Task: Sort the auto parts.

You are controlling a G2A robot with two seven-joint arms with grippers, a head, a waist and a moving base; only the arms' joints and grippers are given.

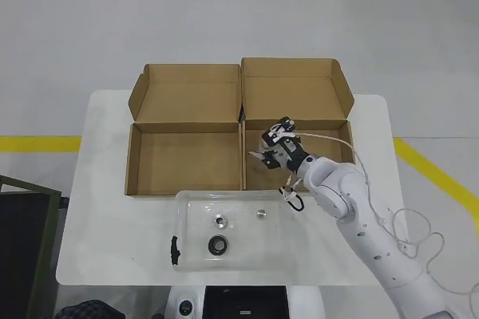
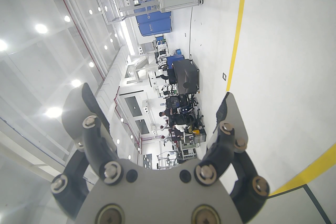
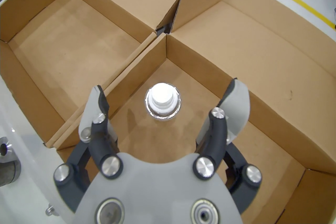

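Currently my left gripper (image 2: 157,100) wide open, holding nothing, aimed off at hall behind. On white table (image 1: 104,199): left cardboard box (image 1: 184,163), lid folded back. Nearer me, clear tray (image 1: 247,249): black strip (image 1: 175,250) at its left edge, black ring (image 1: 218,246) and silver bushing (image 1: 220,222) inside, small silver part (image 1: 261,213) further right. Right cardboard box (image 1: 295,96) touching left one; stepped silver part (image 3: 162,103) upright on its floor. My right gripper (image 3: 166,89) above that part, fingers spread, touching nothing.
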